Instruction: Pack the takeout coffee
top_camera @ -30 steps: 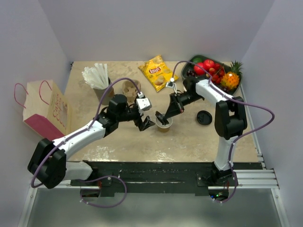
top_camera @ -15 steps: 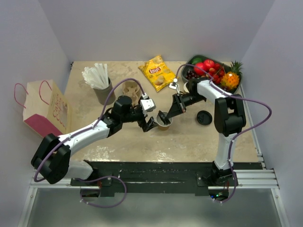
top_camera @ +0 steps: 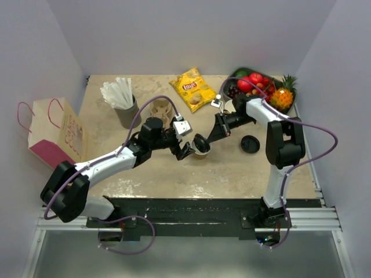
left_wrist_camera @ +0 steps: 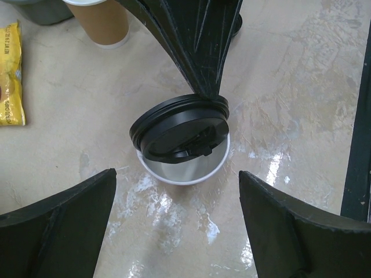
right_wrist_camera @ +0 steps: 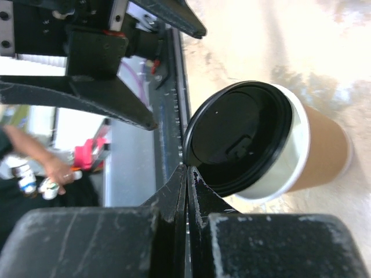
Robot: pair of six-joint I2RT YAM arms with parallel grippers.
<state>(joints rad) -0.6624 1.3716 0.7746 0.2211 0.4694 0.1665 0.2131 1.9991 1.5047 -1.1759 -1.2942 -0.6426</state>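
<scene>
So right now the takeout coffee cup (top_camera: 201,154) stands upright around the middle of the tabletop, a touch closer to the near edge than the far one. Its lid (left_wrist_camera: 177,128) isn't seated. It lies tilted across the mouth and covers most of it, with a crescent of the white inside showing on one side. The right claw (right_wrist_camera: 186,172) has its fingers squeezed together on the rim of that lid, pinching it. The left claw (top_camera: 186,150) is spread wide and has hold of nothing; in the left wrist view one finger sits on either side of the cup, neither touching it. A loose black lid (top_camera: 250,143) lies flat toward the right edge, well apart from the cup. A lidless tan cup (left_wrist_camera: 103,23) stands farther back, and a yellow chip bag (top_camera: 193,88) lies near the far edge.
</scene>
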